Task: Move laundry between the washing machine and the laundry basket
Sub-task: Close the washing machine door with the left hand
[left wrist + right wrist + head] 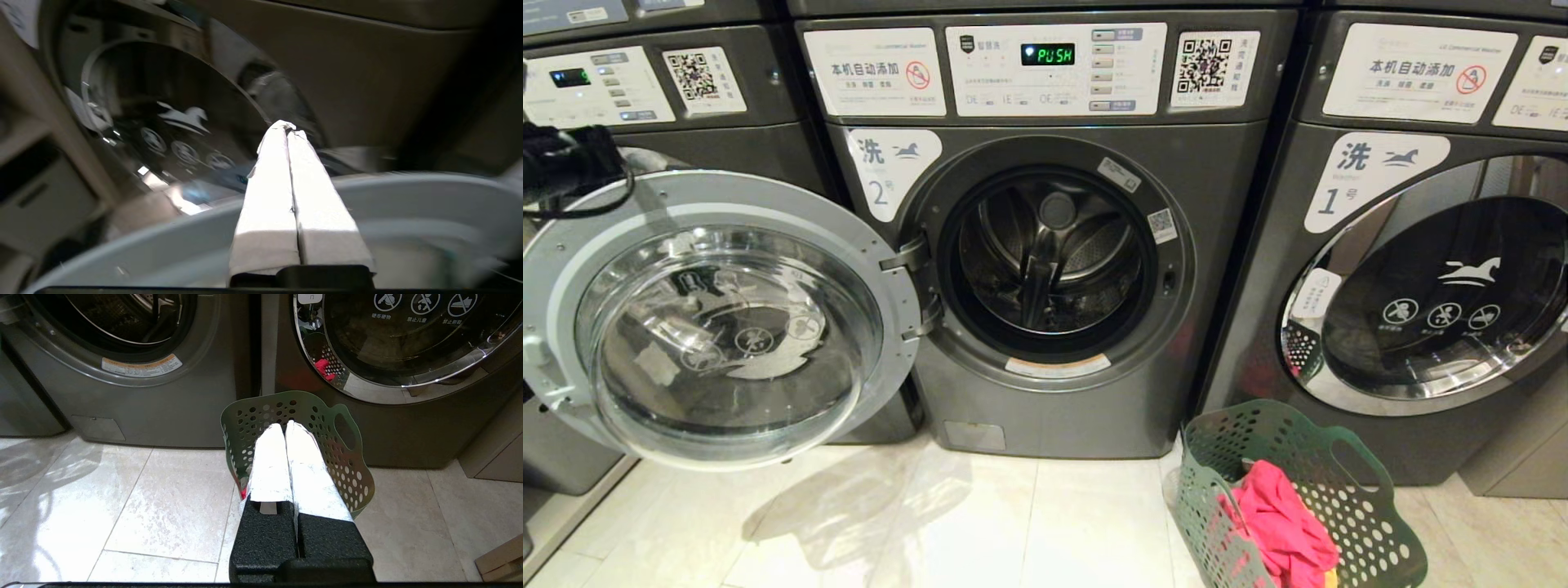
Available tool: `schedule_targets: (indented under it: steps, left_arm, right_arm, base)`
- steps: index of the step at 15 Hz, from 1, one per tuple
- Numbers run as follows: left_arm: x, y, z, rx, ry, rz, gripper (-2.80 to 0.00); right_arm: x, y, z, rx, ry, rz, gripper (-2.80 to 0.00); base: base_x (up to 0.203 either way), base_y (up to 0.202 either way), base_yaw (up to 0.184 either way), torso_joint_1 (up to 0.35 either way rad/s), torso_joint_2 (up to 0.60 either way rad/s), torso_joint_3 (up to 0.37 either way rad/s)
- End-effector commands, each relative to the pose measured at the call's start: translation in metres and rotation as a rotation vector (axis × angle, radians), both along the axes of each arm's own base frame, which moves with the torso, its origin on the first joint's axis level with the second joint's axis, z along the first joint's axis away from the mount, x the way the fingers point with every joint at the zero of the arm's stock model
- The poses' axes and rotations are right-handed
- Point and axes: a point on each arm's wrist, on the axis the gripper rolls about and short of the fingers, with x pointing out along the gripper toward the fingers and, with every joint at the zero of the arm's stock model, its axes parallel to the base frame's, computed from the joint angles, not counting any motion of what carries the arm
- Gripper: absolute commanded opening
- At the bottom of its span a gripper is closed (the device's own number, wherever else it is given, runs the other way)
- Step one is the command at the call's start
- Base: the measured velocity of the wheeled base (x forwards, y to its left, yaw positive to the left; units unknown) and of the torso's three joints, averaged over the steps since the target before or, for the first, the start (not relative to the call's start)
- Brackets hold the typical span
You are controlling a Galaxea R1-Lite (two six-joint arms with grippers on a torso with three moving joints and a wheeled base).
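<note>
The middle washing machine (1054, 269) marked 2 stands front and centre, its drum (1049, 257) dark and, as far as can be seen, holding no clothes. On its panel the green display (1048, 55) reads PUSH. Two more washers flank it: one on its left (645, 90), and one on its right (1421, 245), marked 1, with the door closed.

The open door (715, 318) of the middle machine swings out wide to the left of the drum opening, hinged at the rim, its glass bowl facing the room.

The green perforated laundry basket (1307, 457) sits on the pale tile floor (931, 523), below and to the right of the middle machine, close in front of the washer marked 1. A pink garment (1282, 523) lies bunched inside it, with something yellow just showing beneath.

The left arm (564, 163) is up at the top edge of the open door. The left gripper (288, 126) has its white-wrapped fingers pressed together and empty, poised over the door's grey rim.

The right gripper (284, 425) hangs over the basket, fingers likewise together with nothing between them.
</note>
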Motion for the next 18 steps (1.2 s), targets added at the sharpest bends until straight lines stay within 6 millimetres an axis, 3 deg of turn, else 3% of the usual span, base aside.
schedule_targets:
  steps: [1, 4, 7, 12, 18]
  left_arm:
    - [0.046, 0.033, -0.061, 0.060, -0.043, 0.039, -2.80]
    - [0.064, 0.054, -0.100, 0.121, -0.057, 0.079, -2.80]
    - [0.065, 0.055, -0.105, 0.114, -0.049, 0.050, -2.80]
    - [0.053, 0.049, -0.079, 0.067, -0.077, 0.037, -2.80]
    - [0.019, 0.014, -0.025, -0.036, -0.002, -0.026, -2.80]
  right_arm:
    - [0.000, 0.000, 0.000, -0.002, 0.003, -0.001, -2.80]
    - [0.000, 0.000, 0.000, -0.013, 0.002, -0.001, -2.80]
    - [0.000, 0.000, 0.000, -0.027, 0.003, 0.000, -2.80]
    - [0.000, 0.000, 0.000, -0.055, 0.006, 0.006, -2.80]
    - [0.000, 0.000, 0.000, -0.055, 0.006, 0.006, -2.80]
  base:
    - [0.000, 0.000, 0.000, 0.000, 0.00, 0.000]
    - [0.000, 0.000, 0.000, 0.000, 0.00, 0.000]
    - [0.000, 0.000, 0.000, 0.000, 0.00, 0.000]
    - [0.000, 0.000, 0.000, 0.000, 0.00, 0.000]
    - [0.000, 0.000, 0.000, 0.000, 0.00, 0.000]
